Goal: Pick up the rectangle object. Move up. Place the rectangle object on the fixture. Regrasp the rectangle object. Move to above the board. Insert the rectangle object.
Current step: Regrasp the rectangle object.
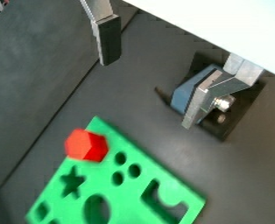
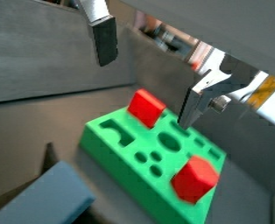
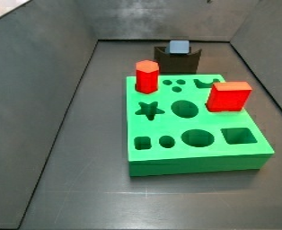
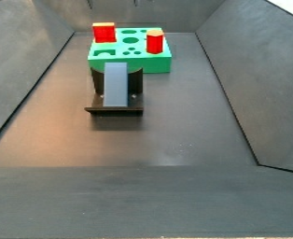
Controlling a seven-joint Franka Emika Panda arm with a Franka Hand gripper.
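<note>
The grey-blue rectangle object (image 4: pixel 116 82) lies lengthwise on the dark fixture (image 4: pixel 114 110), seen end-on in a side view (image 3: pixel 179 48). Nothing grips it. My gripper (image 1: pixel 160 70) is open with nothing between its silver fingers (image 1: pixel 105 39). In a wrist view the rectangle object (image 1: pixel 186 90) shows just beside one fingertip, on the fixture (image 1: pixel 231 125). It appears as a blurred slab (image 2: pixel 40 197) at the frame's edge. The green board (image 3: pixel 194 135) lies beyond the fixture. Neither side view shows the gripper.
A red hexagonal prism (image 3: pixel 146 76) and a red cube (image 3: pixel 230 96) stand on the board. Both appear in a wrist view (image 2: pixel 147 108) (image 2: pixel 195 179). Grey sloping walls (image 4: pixel 37 56) enclose the dark floor.
</note>
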